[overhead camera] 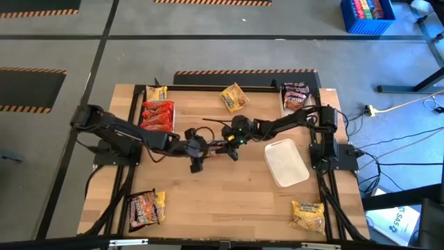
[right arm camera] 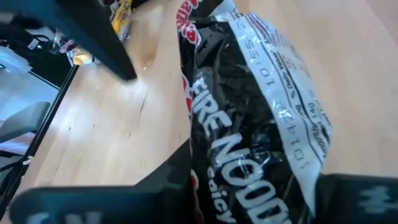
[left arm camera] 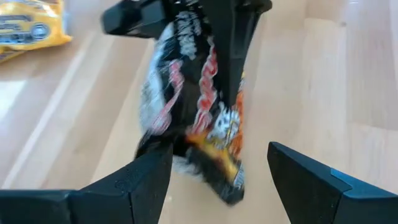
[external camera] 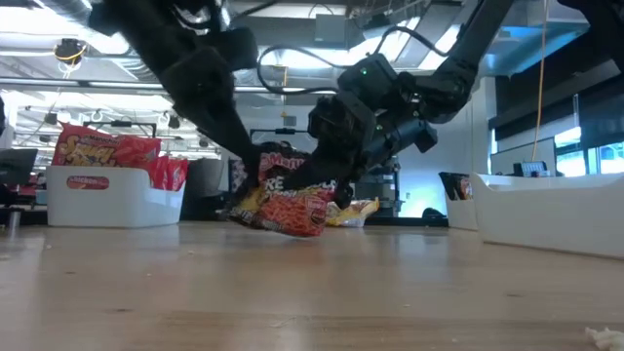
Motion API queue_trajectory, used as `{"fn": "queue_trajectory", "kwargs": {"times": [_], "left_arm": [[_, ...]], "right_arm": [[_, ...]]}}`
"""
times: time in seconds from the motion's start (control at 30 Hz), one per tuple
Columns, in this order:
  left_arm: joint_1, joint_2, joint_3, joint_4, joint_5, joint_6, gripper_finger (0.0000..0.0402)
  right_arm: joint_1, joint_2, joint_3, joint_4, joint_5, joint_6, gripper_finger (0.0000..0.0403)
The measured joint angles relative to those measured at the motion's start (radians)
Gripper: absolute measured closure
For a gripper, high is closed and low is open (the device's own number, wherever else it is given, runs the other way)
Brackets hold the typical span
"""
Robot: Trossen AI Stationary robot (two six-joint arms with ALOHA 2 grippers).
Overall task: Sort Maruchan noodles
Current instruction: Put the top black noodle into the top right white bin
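My right tool is clamped on a dark packet of Maruchan noodles near the middle of the surface, its lower edge just above or touching the wood, while my left tool waits just beside it with its fingers apart. Risk: the crinkly film could slip from a shallow pinch, or the packet could snag on the nearby left tool during the lift. The left tray holds red-orange packets, the far-right tray a dark packet, and the white tray appears empty.
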Motion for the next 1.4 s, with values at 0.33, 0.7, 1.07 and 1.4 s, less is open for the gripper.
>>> {"fn": "queue_trajectory", "kwargs": {"times": [0.33, 0.7, 1.07, 1.4], "left_arm": [[0.004, -0.129, -0.183, 0.229, -0.043, 0.002, 0.0143], [0.010, -0.113, -0.227, 0.373, -0.049, 0.000, 0.0143], [0.064, -0.113, -0.227, 0.493, -0.031, -0.026, 0.0107], [0.099, -0.075, -0.226, 0.612, 0.071, -0.002, 0.0062]], "right_arm": [[-0.015, -0.098, -0.003, -0.181, -0.071, -0.068, 0.0309], [-0.015, -0.307, -0.004, -0.411, 0.080, -0.177, 0.0305], [0.000, -0.329, -0.003, -0.418, 0.122, -0.181, 0.0304], [0.052, -0.328, -0.004, -0.315, 0.150, -0.183, 0.0305]]}}
